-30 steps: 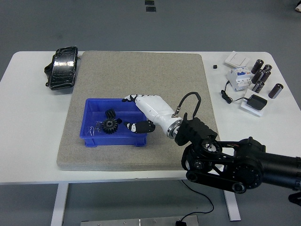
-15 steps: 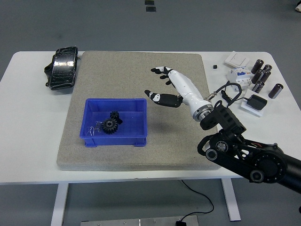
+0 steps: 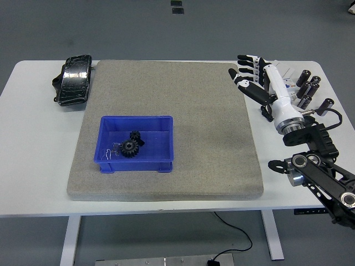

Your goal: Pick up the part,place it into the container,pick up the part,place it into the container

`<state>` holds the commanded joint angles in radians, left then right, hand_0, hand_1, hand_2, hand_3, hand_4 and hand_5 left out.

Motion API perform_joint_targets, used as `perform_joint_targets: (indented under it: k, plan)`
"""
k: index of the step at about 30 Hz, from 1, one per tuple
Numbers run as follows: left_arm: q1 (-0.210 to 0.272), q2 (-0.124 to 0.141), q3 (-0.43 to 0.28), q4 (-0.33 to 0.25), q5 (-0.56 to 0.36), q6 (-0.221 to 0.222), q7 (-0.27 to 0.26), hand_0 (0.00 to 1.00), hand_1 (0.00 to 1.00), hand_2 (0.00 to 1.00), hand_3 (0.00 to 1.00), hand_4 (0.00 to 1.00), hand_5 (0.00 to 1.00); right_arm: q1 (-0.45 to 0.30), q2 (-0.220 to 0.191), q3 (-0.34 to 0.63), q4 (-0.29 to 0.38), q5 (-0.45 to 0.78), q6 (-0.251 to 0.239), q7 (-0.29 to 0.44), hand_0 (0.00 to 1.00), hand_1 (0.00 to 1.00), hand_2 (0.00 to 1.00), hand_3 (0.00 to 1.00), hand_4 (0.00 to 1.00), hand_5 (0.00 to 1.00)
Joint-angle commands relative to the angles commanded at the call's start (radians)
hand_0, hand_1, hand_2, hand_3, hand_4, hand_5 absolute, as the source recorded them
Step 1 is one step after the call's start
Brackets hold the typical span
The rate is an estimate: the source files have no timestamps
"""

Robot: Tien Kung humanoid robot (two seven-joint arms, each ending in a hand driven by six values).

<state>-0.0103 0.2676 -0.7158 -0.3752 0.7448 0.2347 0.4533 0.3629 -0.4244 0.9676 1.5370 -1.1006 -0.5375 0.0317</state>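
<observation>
A blue container [image 3: 136, 160] sits on the left part of the grey mat [image 3: 211, 155]. Two black gear parts [image 3: 132, 146] lie inside it, next to some small wire clips [image 3: 110, 152]. My right hand [image 3: 250, 77] is white with black fingertips. It is open and empty, held above the table at the mat's right edge, far to the right of the container. The left arm is out of view.
A black pedal-like device [image 3: 74, 79] lies at the back left of the table. Behind and right of my hand are black cylinders [image 3: 308, 88], a white breaker unit [image 3: 288, 88], a white switch plate and a black adapter with cable [image 3: 302, 119].
My right hand has left the container, where it was over the gears, and swung up and to the right to the mat's right edge, fingers spread. The gears stay in the container.
</observation>
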Motion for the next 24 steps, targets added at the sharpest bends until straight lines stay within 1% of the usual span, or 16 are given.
perform_joint_targets:
  k: [7, 11, 12, 16, 18, 24]
  plan:
    - [-0.017, 0.015, -0.015, -0.001, 0.027, -0.009, 0.004, 0.681, 0.667, 0.6, 0.541, 0.466, 0.482, -0.108, -0.025, 0.182, 0.056, 0.0, -0.01, 0.019, 0.656, 0.711, 0.743, 0.708, 0.78, 0.424]
    - [-0.024, 0.024, -0.023, -0.001, 0.04, -0.015, 0.006, 0.681, 0.667, 0.6, 0.541, 0.466, 0.482, -0.169, -0.032, 0.27, 0.078, 0.007, -0.016, 0.034, 0.656, 0.711, 0.743, 0.708, 0.78, 0.424]
    - [-0.025, 0.027, -0.025, -0.002, 0.043, -0.017, 0.006, 0.681, 0.668, 0.6, 0.542, 0.467, 0.482, -0.187, -0.032, 0.295, 0.083, 0.012, -0.019, 0.041, 0.658, 0.708, 0.741, 0.707, 0.791, 0.441]
    - [-0.03, 0.038, -0.032, -0.003, 0.058, -0.022, 0.008, 0.681, 0.668, 0.6, 0.542, 0.467, 0.482, -0.242, -0.019, 0.371, 0.088, 0.033, -0.023, 0.064, 0.658, 0.708, 0.741, 0.707, 0.791, 0.441]
    - [-0.032, 0.044, -0.038, -0.003, 0.069, -0.026, 0.011, 0.681, 0.668, 0.6, 0.542, 0.468, 0.482, -0.266, -0.002, 0.414, 0.088, 0.053, -0.024, 0.08, 0.66, 0.7, 0.733, 0.703, 0.792, 0.459]
    - [-0.039, 0.059, -0.049, -0.002, 0.088, -0.036, 0.009, 0.681, 0.668, 0.6, 0.542, 0.468, 0.482, -0.31, 0.031, 0.498, 0.094, 0.075, -0.025, 0.104, 0.66, 0.7, 0.733, 0.703, 0.792, 0.459]
